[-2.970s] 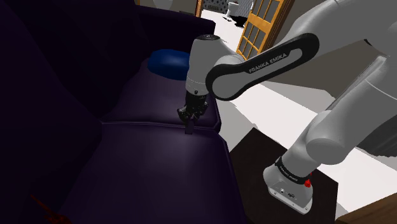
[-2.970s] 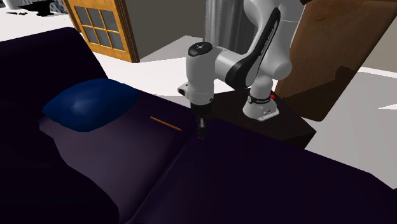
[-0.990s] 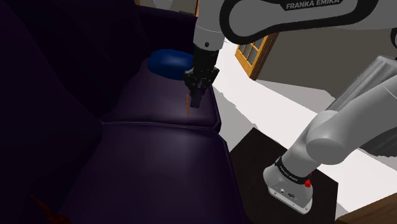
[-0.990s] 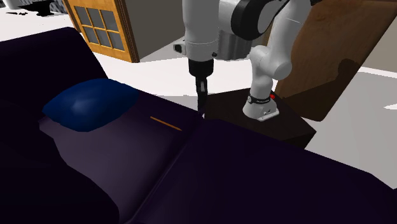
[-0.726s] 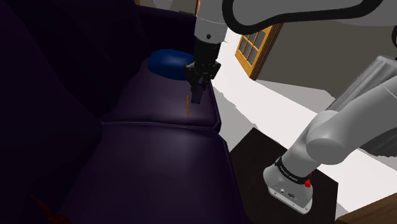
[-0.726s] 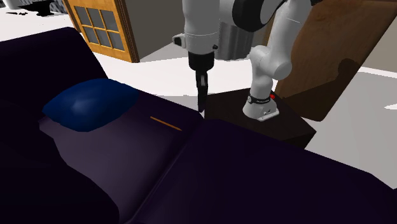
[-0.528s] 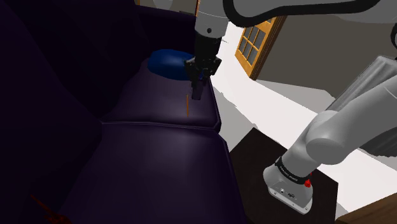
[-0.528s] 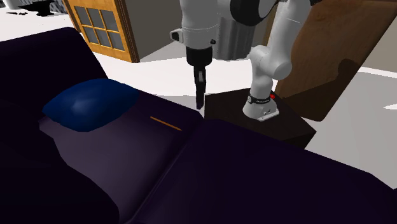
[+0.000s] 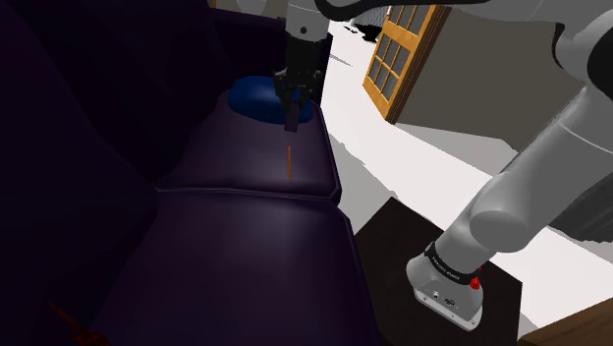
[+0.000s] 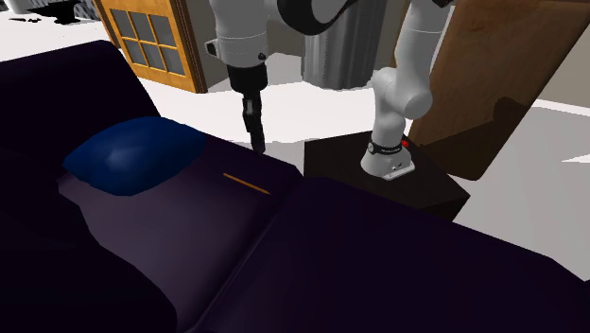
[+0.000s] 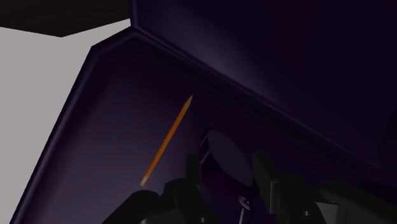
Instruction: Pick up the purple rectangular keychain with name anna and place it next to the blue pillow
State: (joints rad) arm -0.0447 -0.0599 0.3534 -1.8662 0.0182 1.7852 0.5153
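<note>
My gripper (image 9: 292, 120) hangs in the air over the dark purple sofa seat, just in front of the blue pillow (image 9: 253, 97). From the second exterior view the gripper (image 10: 256, 142) is to the right of the pillow (image 10: 132, 156) and above the seat's edge. In the wrist view a dark, flat, rounded piece, the keychain (image 11: 224, 160), sits clasped between the two black fingers (image 11: 191, 168); its colour and lettering are too dark to read.
A thin orange pencil (image 9: 289, 160) lies on the seat cushion (image 9: 236, 157) below the gripper. The sofa backrest (image 9: 88, 108) rises at the shoulder view's left. An orange glazed door (image 9: 401, 44) stands beyond the white floor. My stand (image 10: 397, 175) is beside the sofa.
The gripper has lifted off the seam between the cushions and travelled toward the blue pillow, past the orange pencil, staying shut on the dark piece.
</note>
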